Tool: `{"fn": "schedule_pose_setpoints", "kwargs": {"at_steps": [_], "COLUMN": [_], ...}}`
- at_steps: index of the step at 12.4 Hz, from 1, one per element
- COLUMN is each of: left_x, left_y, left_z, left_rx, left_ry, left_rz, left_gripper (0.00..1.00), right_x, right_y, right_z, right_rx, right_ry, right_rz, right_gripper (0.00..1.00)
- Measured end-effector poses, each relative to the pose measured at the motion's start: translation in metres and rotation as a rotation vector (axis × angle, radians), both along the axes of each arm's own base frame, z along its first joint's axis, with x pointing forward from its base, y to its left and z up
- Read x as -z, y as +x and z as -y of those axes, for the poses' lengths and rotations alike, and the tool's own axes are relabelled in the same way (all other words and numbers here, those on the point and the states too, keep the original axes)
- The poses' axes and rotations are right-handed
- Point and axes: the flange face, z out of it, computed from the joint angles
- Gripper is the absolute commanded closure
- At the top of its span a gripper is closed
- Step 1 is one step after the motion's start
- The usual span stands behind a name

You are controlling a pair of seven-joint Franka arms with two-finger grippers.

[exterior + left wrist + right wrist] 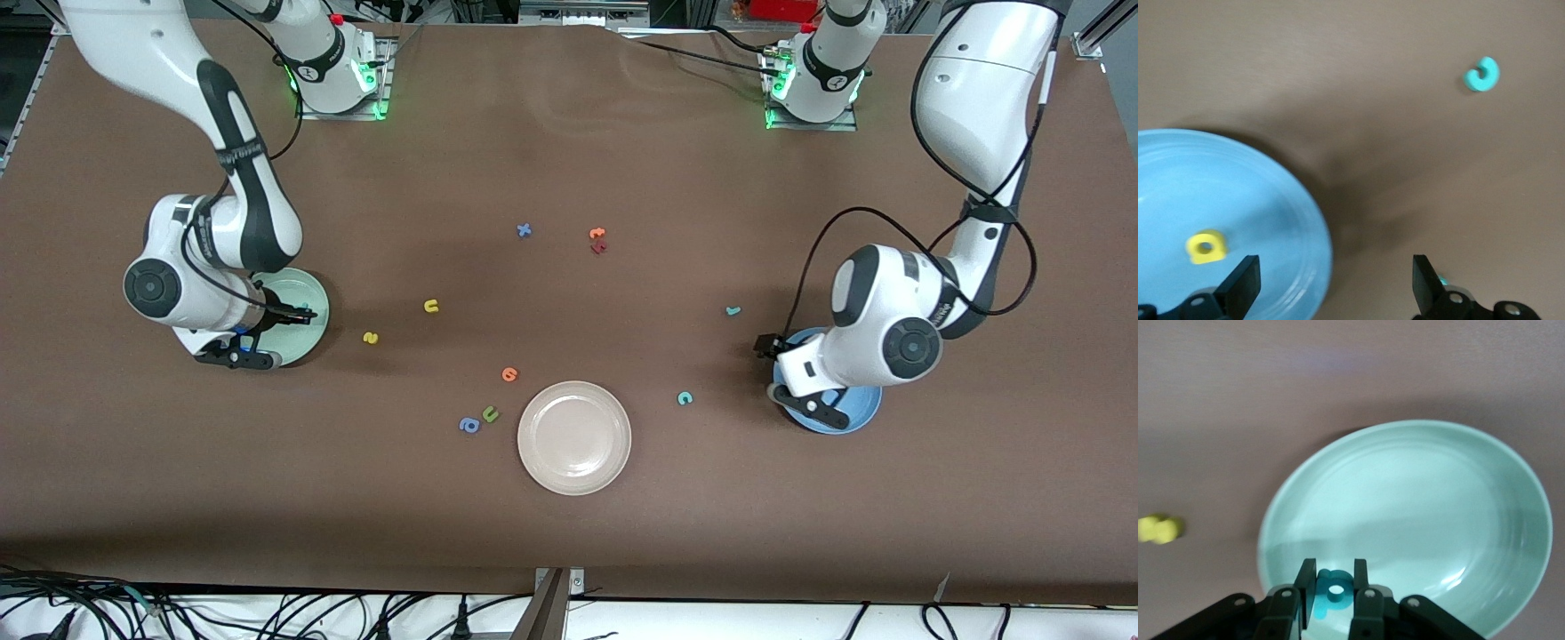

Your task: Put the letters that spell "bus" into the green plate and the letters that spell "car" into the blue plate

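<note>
The right gripper (pixel 1335 592) held the teal "b" (pixel 1333 593) clenched over the green plate (pixel 1418 513); release was due next. The left gripper (pixel 1331 283), jaws released, hung over the blue plate (pixel 1178 187) holding the yellow "a" (pixel 1207 247); the teal "c" (pixel 1482 74) came next.

Brown table, cluttered edges, bright overhead light

You're looking down on a wide table (pixel 569 142) covered in a matte brown sheet, evenly lit from above, with soft shadows pooling on it and a faint pale sheen near its middle toward the bases. Two metal mounting plates (pixel 342 111) sit along that edge, green lights glowing at each. Along the edge nearest the front camera you've got a white strip with a tangle of black cables (pixel 267 613) and a grey metal bracket (pixel 553 604) at its middle. Aluminium framing shows at the corners.
</note>
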Motion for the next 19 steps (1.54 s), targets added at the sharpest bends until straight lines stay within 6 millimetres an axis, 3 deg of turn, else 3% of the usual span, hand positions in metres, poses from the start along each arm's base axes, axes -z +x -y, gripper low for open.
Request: {"fn": "schedule_pose_setpoints", "kwargs": {"at_steps": [1,2,5,6,7,9,11,14,17,18,19], "left_x": [0.0,0.001,0.004,0.008,0.013,0.024,0.035,0.041,0.048,0.053,0.056], "left_y": [-0.007,-0.017,-0.058,-0.07,-0.08,-0.095,-0.104,-0.11,-0.119,-0.125,-0.13], "left_z": [0.01,0.021,0.056,0.056,0.052,0.046,0.043,0.045,0.052,0.055,0.06], "left_rx": [-0.01,-0.026,-0.019,-0.019,-0.021,-0.026,-0.029,-0.025,-0.012,-0.003,0.007], "left_ry": [0.002,0.009,0.054,0.057,0.058,0.059,0.052,0.05,0.043,0.041,0.041], "left_rz": [-0.011,-0.026,-0.008,0.009,0.02,0.031,0.055,0.062,0.08,0.084,0.084], "left_gripper": [0.0,0.0,0.0,0.01,0.07,0.1,0.1,0.14,0.15,0.18,0.31], "right_x": [0.013,0.022,0.02,0.014,0.003,-0.025,-0.046,-0.048,-0.048,-0.048,-0.046], "right_y": [-0.001,-0.002,0.001,0.004,0.01,0.018,0.018,0.004,-0.011,-0.015,-0.019], "right_z": [0.015,0.026,0.027,0.02,0.009,-0.035,-0.093,-0.161,-0.207,-0.22,-0.232], "right_rx": [-0.017,-0.023,-0.033,-0.032,-0.011,0.064,0.143,0.203,0.192,0.195,0.205], "right_ry": [0.002,0.003,0.009,0.012,0.012,0.02,0.03,0.045,0.057,0.055,0.052], "right_rz": [-0.007,-0.015,-0.009,0.004,0.02,0.02,0.014,-0.001,-0.006,0.0,0.005], "right_gripper": [0.68,0.05,0.01,0.01,0.01,0.01,0.01,0.01,0.01,0.01,0.01]}}
